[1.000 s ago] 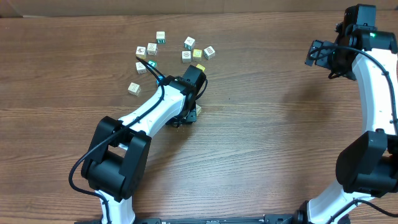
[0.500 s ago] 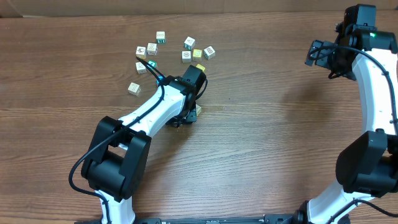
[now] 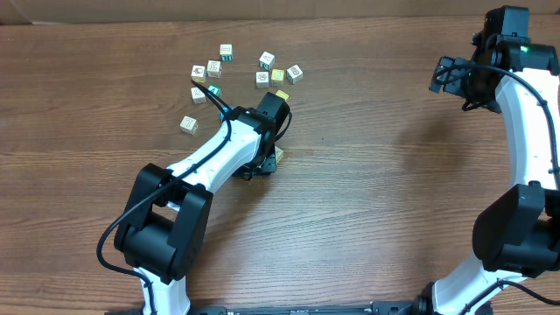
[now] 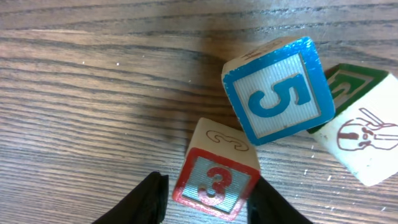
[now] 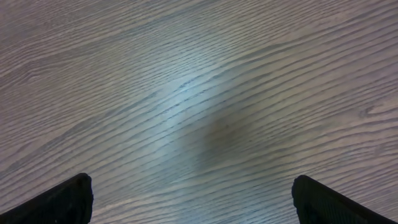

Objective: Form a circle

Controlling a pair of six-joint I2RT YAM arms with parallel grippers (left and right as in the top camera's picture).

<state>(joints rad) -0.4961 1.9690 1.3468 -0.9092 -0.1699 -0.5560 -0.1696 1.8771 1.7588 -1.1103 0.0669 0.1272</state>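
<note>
**Left claw grips a red number cube beside a small cluster; right claw hangs open**

Two white and black robot arms rise from the near edge of a brown wooden tabletop [image 3: 367, 201], one towards each near corner.

The left arm reaches away from the near edge to a spot a little left of the tabletop's centre. Its wrist camera shows the left claw [image 4: 208, 185] closed on a red cube [image 4: 217, 171] printed with a 3. One black finger presses each side of the cube, which sits tilted.

This is where the circle [image 4: 261, 134] lies. What shows of it is a tight cluster of three cubes, not a closed ring. Just beyond the red cube sits a blue cube [image 4: 277, 93] printed with a 5. Whether the two touch cannot be told. To the right of the blue one is a cream cube [image 4: 364, 140] with a green edge and a dark red line drawing. The blue cube overlaps its corner in this view. From overhead, the arm hides nearly all of the cluster.

Farther back, towards the far edge and left of centre, lies a scatter of loose cubes [image 3: 262, 78]. Among them are a yellow cube [image 3: 277, 76] and a teal cube [image 3: 213, 89]. One pale cube [image 3: 188, 123] sits apart on the near left of the scatter.

The right arm curves up along the right edge. The right claw [image 3: 444, 74] hangs over bare wood near the far right corner. Its fingers are spread wide, with nothing between them.
</note>
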